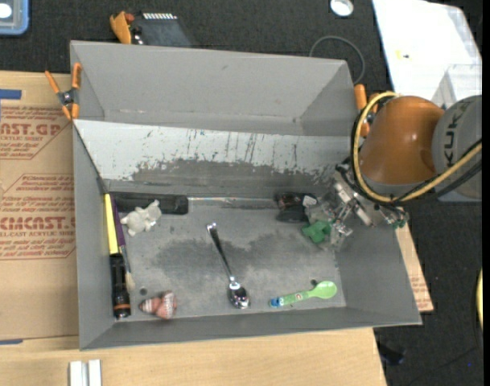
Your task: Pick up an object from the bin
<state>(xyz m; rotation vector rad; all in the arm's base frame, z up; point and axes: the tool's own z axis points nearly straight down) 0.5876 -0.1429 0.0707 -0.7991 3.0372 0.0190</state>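
Observation:
My gripper (339, 218) hangs low at the bin's right wall, under the arm's orange cover. A small dark green lump (315, 232) lies right beside it on the bin floor, touching or almost touching its tip. Just left of that, a black blocky object (290, 207) with a small white piece (310, 202) on it rests against the back wall. Whether anything is gripped cannot be made out.
A metal spoon (226, 265) lies mid-floor and a light green plastic spoon (306, 295) at the front right. Along the left wall are a white crumpled thing (140, 217), a black cylinder (162, 206), a yellow stick (110, 225), a black marker (119, 285) and a pink-red item (158, 304).

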